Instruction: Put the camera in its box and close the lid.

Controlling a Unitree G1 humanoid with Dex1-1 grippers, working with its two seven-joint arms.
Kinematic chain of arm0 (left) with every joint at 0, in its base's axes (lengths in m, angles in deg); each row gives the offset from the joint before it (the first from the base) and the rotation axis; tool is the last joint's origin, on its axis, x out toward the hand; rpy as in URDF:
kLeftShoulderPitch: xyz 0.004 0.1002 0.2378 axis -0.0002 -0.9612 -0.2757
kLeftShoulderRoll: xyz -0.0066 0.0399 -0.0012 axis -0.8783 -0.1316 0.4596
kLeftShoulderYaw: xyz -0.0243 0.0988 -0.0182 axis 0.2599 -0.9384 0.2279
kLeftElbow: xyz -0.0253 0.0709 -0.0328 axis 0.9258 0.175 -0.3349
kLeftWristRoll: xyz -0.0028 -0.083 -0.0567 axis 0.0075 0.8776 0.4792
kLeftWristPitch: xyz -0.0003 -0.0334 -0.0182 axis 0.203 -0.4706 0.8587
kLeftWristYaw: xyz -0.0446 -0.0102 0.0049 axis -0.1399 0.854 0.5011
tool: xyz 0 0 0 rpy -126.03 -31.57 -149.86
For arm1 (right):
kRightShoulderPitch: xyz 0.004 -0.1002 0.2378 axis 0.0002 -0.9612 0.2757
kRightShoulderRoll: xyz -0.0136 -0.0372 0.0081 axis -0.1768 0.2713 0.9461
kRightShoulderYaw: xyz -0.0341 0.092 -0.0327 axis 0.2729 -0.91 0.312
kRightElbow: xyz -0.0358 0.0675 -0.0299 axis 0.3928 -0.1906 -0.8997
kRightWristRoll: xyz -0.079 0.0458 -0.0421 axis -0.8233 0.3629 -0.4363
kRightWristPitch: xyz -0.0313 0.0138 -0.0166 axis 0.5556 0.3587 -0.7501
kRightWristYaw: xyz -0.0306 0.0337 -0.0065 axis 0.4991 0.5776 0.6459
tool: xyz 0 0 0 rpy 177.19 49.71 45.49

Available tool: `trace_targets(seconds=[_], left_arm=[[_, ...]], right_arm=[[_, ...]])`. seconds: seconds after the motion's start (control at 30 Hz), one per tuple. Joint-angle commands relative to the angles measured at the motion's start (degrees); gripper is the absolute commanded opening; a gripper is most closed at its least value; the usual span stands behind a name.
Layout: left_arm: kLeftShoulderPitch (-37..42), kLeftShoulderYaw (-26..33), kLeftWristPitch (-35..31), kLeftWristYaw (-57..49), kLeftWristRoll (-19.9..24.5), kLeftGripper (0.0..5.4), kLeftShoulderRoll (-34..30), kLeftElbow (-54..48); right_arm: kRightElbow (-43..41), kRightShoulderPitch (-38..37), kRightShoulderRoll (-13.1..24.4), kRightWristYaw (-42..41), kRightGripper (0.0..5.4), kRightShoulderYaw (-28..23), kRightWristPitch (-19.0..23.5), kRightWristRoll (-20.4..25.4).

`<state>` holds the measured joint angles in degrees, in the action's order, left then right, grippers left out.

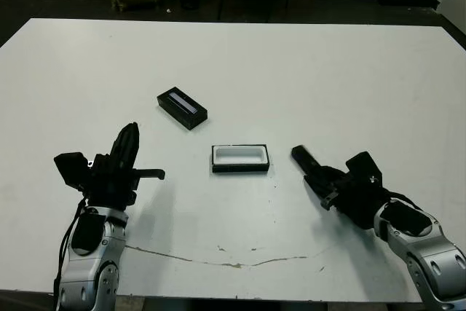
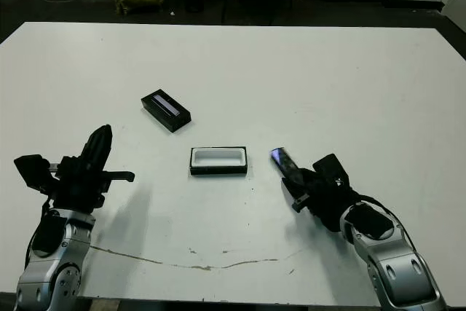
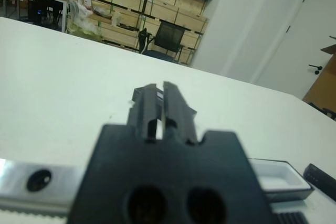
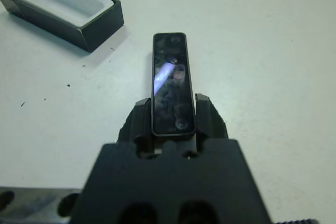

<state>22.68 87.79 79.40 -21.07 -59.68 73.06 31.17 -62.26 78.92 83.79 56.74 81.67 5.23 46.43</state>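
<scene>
White surface (image 1: pixel 349 78) fills the head views, and near its middle sits the box (image 1: pixel 240 159), a shallow black tray with its pale lining facing up and nothing inside. Up and to the robot's left of it lies the lid (image 1: pixel 182 108), turned at an angle, its grey stripe showing on top and well apart from the box. The right gripper (image 4: pixel 173 116) pinches the camera (image 4: pixel 171 83) between its two fingers by one end, so that the bar sticks out forward toward the box, stopping short of the near right corner. The right wrist view shows the camera's glossy face, with small round lenses and a bright reflection; in the left head view it reads as a plain dark bar. The left gripper (image 1: pixel 125 149) hovers over the left side of the surface, holding nothing. Its wrist view shows the two fingers pressed almost together with a thin slit between them, which the head views do not resolve, and the box's white edge at the corner. A thin dark crack-like line (image 1: pixel 218 258) runs along the near edge of the surface.
</scene>
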Motion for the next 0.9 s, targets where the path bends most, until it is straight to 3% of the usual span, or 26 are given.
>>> trace_targets(seconds=[0.03, 0.57, 0.9], left_arm=[[-0.82, 0.16, -1.22, -0.18, 0.29, 0.00, -0.11, 0.09], [-0.67, 0.22, -0.39, 0.16, 0.05, 0.00, -0.24, 1.01], [-0.69, 0.03, -0.91, -0.40, -0.23, 0.00, -0.04, 0.69]], right_arm=[[1.68, -2.00, 0.35, -0.70, 0.51, -0.07, 3.58, 0.63], [-0.16, 1.03, 2.40, -1.24, 0.47, -3.47, 2.91, 0.26], [3.49, 13.36, 6.89, -8.49, 0.46, -8.08, 4.46, 4.62]])
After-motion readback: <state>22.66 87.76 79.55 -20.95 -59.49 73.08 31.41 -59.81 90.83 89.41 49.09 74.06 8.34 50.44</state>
